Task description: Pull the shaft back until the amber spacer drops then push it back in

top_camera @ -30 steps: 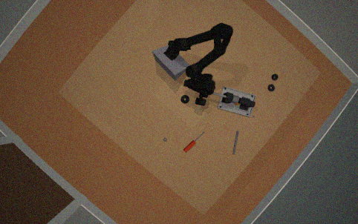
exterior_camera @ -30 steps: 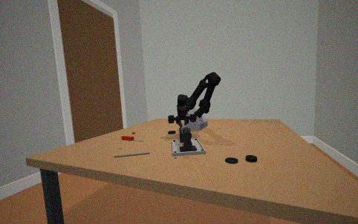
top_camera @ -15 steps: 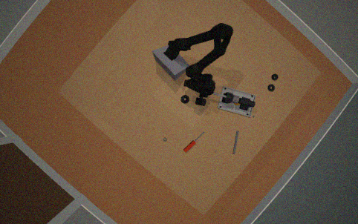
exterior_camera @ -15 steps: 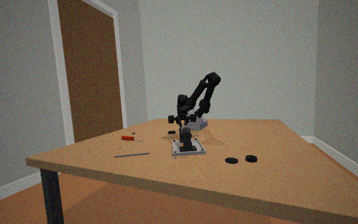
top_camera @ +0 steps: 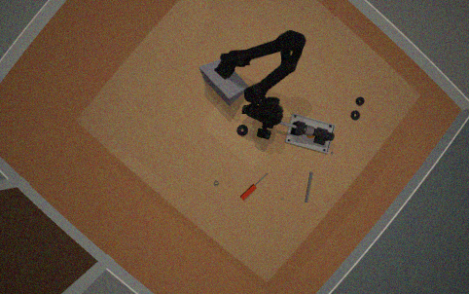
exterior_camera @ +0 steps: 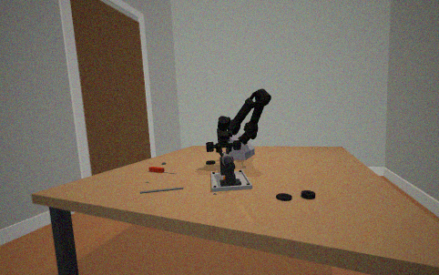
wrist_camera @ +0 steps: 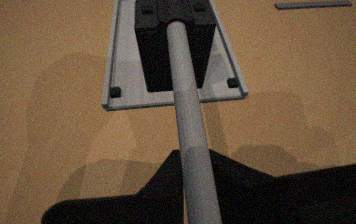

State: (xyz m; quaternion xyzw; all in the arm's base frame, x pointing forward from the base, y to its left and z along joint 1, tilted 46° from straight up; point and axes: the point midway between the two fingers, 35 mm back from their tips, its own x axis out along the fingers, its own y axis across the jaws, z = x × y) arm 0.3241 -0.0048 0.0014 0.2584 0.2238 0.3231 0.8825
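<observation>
My gripper [top_camera: 272,122] [wrist_camera: 188,155] is shut on the shaft [wrist_camera: 184,75] [top_camera: 285,125], to the left of the fixture in the top view. The grey shaft runs into the near dark support block [wrist_camera: 175,50] [top_camera: 298,128] on the grey base plate [top_camera: 305,145] [exterior_camera: 246,186]. The bigger dark housing block [top_camera: 322,135] stands at the plate's far end. A small orange patch [top_camera: 310,136] shows low between the blocks, likely the amber spacer; whether it is on the shaft or lies loose is too small to tell. Other spacers are not clearly visible, and the near block hides the gap in the wrist view.
Two black rings [top_camera: 360,101] [top_camera: 355,115] lie beyond the plate, another black ring [top_camera: 242,129] beside the gripper. A red screwdriver [top_camera: 248,192] [exterior_camera: 157,169], a grey bar [top_camera: 308,187] [exterior_camera: 161,190] and a small nut [top_camera: 216,183] lie on the table.
</observation>
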